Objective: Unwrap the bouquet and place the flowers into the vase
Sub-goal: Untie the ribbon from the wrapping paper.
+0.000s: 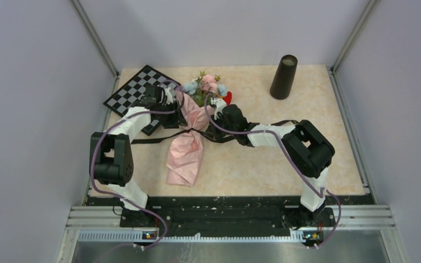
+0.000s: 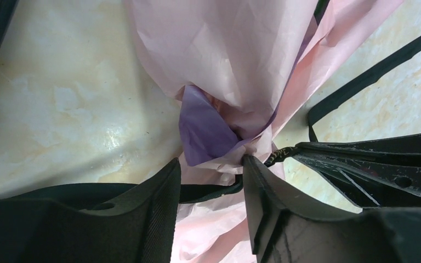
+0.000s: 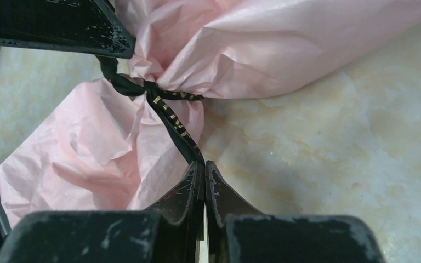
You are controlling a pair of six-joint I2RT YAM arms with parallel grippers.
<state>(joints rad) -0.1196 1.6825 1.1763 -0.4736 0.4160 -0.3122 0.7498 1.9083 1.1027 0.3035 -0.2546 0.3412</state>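
Right claw (image 3: 204, 164) pressed together, pinching black ribbon (image 3: 175, 123); gold lettering only partly legible. Left claw (image 2: 211, 162) part-spread astride bouquet (image 1: 185, 153) at its tied neck; grip undeterminable. Bouquet lies flat mid-bench (image 1: 263, 159), both arms converging low. Vase (image 1: 283, 76) upright, far right.

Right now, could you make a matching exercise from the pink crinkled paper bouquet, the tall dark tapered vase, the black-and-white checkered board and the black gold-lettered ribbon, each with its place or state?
Column one
1. pink paper bouquet
2. dark vase
3. checkered board
4. black ribbon

Column two
A. pinched in the right gripper
B. stands far right on the table
C. lies flat in the middle
D. lies in the far left corner

Pairs: 1-C, 2-B, 3-D, 4-A
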